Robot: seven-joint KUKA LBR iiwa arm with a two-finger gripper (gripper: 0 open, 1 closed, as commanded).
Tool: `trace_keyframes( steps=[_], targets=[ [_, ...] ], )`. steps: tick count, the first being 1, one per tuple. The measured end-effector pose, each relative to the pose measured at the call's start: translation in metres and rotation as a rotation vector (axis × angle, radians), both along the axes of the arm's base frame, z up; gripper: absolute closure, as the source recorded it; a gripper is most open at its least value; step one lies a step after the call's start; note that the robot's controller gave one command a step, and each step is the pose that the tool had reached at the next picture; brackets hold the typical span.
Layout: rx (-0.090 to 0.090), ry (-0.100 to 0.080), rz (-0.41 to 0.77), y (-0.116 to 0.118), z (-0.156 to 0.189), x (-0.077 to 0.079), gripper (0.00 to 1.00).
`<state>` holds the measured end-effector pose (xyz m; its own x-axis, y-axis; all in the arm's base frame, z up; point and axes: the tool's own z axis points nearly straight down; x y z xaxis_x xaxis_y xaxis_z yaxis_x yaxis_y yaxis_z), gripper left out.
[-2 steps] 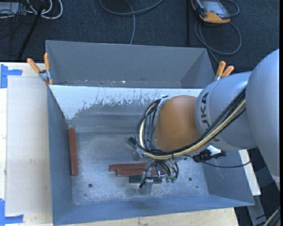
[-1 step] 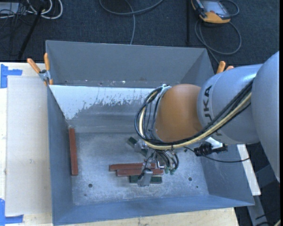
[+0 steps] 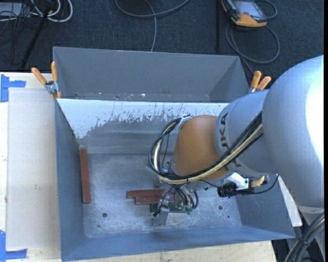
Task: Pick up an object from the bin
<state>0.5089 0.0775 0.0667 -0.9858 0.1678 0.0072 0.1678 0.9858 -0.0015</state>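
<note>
Two short brown sticks (image 3: 144, 196) lie side by side, flat on the floor of the bin (image 3: 147, 75), a little toward the bin's near wall from its middle. The gripper (image 3: 163, 213) is low over the bin floor at their right end; I cannot tell whether it is released or clenched, or whether it touches them. A longer brown stick (image 3: 85, 175) lies by the bin's left wall, well apart. The arm's orange cover (image 3: 194, 143) hangs above the bin's right half.
</note>
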Motion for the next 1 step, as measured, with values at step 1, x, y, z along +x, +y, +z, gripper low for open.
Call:
trace_keyframes(
  steps=[1],
  targets=[
    [0.0, -0.005, 0.0, -0.0001, -0.0007, -0.0002, 0.0]
  ],
)
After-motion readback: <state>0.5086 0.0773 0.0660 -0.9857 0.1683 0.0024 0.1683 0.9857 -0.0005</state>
